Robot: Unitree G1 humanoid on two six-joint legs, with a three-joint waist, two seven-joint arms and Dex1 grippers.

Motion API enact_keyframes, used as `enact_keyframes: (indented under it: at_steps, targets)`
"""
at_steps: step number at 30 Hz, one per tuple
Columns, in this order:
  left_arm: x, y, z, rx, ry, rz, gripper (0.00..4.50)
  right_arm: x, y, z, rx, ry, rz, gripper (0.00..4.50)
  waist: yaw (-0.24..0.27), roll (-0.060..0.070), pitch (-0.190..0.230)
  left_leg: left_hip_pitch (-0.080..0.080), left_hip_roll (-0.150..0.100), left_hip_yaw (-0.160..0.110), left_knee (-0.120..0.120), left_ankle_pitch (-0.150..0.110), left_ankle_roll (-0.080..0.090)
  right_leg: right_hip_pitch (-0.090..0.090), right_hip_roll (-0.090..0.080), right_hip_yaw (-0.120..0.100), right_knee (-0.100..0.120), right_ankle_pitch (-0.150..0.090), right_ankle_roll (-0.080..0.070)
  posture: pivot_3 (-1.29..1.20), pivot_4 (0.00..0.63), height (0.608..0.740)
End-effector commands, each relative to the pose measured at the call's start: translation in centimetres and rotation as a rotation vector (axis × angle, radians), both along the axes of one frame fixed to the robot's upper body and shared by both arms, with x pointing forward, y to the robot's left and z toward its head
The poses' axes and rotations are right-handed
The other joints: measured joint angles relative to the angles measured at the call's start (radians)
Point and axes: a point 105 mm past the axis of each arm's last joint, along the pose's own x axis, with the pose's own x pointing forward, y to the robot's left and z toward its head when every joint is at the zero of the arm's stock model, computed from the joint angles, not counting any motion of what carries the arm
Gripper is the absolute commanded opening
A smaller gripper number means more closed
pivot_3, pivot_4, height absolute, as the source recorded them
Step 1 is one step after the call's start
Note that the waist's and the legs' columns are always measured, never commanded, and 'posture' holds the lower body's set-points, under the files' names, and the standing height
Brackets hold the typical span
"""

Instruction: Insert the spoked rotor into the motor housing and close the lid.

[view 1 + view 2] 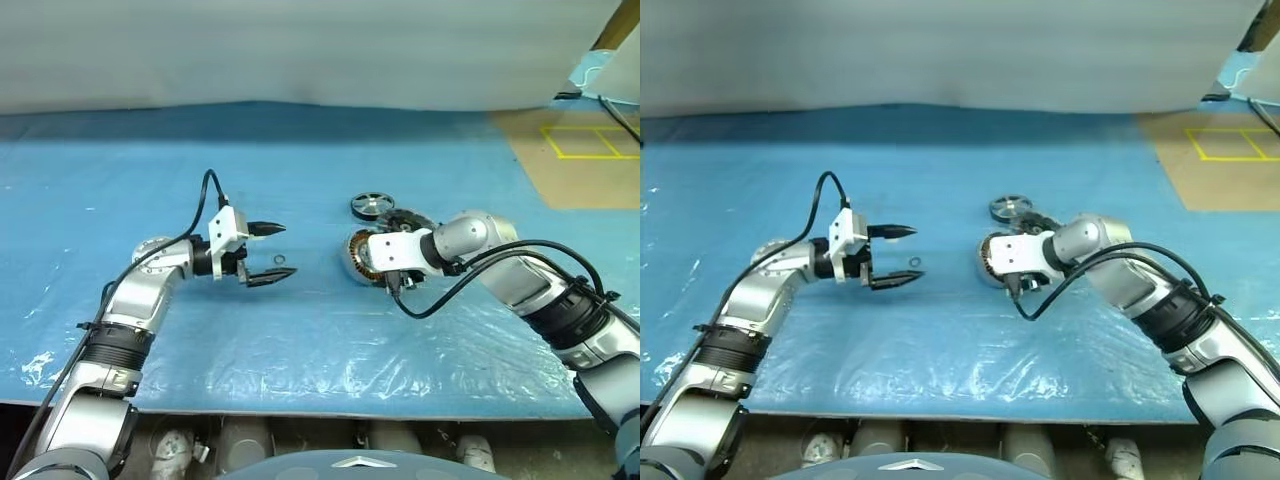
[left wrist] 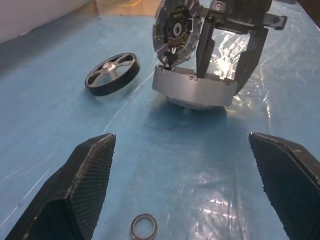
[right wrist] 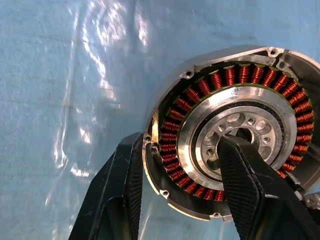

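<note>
So the motor housing [image 3: 235,135] is sitting right of centre on the blue mat [image 1: 300,340], lying about flat with its open side up, and the right gripper [image 3: 180,175] has it clamped: one finger presses the grey outer wall and the other is hooked into the middle hub, so the ring of copper windings sits between the two fingers. From the left wrist view you can see a hinged lid part [image 2: 175,27] standing up behind the housing with a dark circuit-looking bit in it, though honestly it's hard to tell how exactly it's attached. The spoked rotor [image 2: 112,73] lies flat on the mat just beyond the housing, near it but not touching, spokes facing up, nobody holding it. Over on the other side, well apart from the housing, the left gripper [image 1: 272,253] hangs above the mat pointing sideways toward the housing, jaws spread wide with nothing between them. A tiny metal ring [image 2: 144,226] lies on the mat right by its fingertips, untouched. At the far right there's a brown floor patch with yellow tape lines [image 1: 590,140], and a pale wall [image 1: 300,50] runs along the back of the mat.
</note>
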Motion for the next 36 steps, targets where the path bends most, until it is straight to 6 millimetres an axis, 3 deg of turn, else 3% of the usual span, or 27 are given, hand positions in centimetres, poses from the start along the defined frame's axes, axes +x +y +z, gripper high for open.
enact_keyframes:
  at_steps: [1, 6, 12, 24, 31, 32, 34, 36]
  targets:
    - [0.1, -0.4, 1.3, -0.046, -0.045, 0.016, 4.50, -0.4, 0.2, 0.9, -0.109, -0.065, 0.217, 2.04, 0.006, 0.000, 0.000, -0.001, 0.000, 0.000, 0.000, 0.000, 0.000, -0.001, 0.000, 0.000, 0.000, 0.000, 0.000, 0.00, 0.150, 0.740]
    - [-0.2, -0.4, 1.0, -0.059, -0.033, 0.028, 4.50, 1.2, -0.6, 0.5, -0.304, -0.184, 0.421, 2.04, 0.002, 0.000, 0.000, -0.001, 0.001, 0.000, 0.002, 0.000, 0.000, -0.004, 0.000, 0.000, 0.004, -0.001, -0.002, 0.00, 0.150, 0.740]
    - [-0.5, -0.4, 0.9, -0.061, -0.032, 0.033, 4.50, 4.1, -0.8, 1.5, -0.387, -0.296, 0.479, 2.04, -0.007, 0.000, 0.000, -0.001, 0.001, 0.000, 0.007, -0.001, -0.001, -0.003, 0.000, 0.002, 0.007, -0.001, -0.003, 0.00, 0.150, 0.740]
    - [-0.8, -1.3, 0.3, -0.072, -0.019, 0.032, 4.50, 3.1, 1.8, 1.5, -0.335, -0.319, 0.596, 2.04, -0.024, -0.001, 0.000, -0.003, 0.002, 0.000, 0.009, 0.001, 0.002, -0.003, 0.000, 0.000, 0.006, -0.001, -0.003, 0.00, 0.150, 0.740]
    - [-0.7, -1.8, 0.4, -0.087, -0.026, 0.033, 4.50, 3.0, 1.6, 1.1, -0.347, -0.290, 0.628, 2.04, -0.024, -0.001, 0.000, -0.003, 0.002, 0.000, 0.010, 0.001, 0.003, -0.003, 0.000, 0.001, 0.006, -0.001, -0.003, 0.00, 0.150, 0.740]
    - [-0.7, -1.9, 0.4, -0.088, -0.026, 0.034, 4.50, 2.8, 1.4, 1.0, -0.345, -0.277, 0.638, 2.59, -0.024, -0.001, 0.000, -0.003, 0.002, 0.000, 0.010, 0.001, 0.003, -0.003, 0.000, 0.001, 0.006, -0.001, -0.003, 0.00, 0.150, 0.740]
    - [-0.7, -2.1, 0.3, -0.091, -0.024, 0.033, 4.50, 2.7, 1.5, 1.1, -0.321, -0.273, 0.622, 2.96, -0.024, -0.001, 0.000, -0.003, 0.002, 0.000, 0.010, 0.001, 0.003, -0.003, 0.000, 0.001, 0.006, -0.001, -0.003, 0.00, 0.150, 0.740]
    - [-0.9, -2.1, 0.2, -0.096, -0.021, 0.033, 4.50, 2.7, 1.9, 1.4, -0.298, -0.272, 0.598, 3.65, -0.024, -0.001, 0.000, -0.003, 0.002, 0.000, 0.010, 0.001, 0.003, -0.003, 0.000, 0.001, 0.006, -0.001, -0.003, 0.00, 0.150, 0.740]
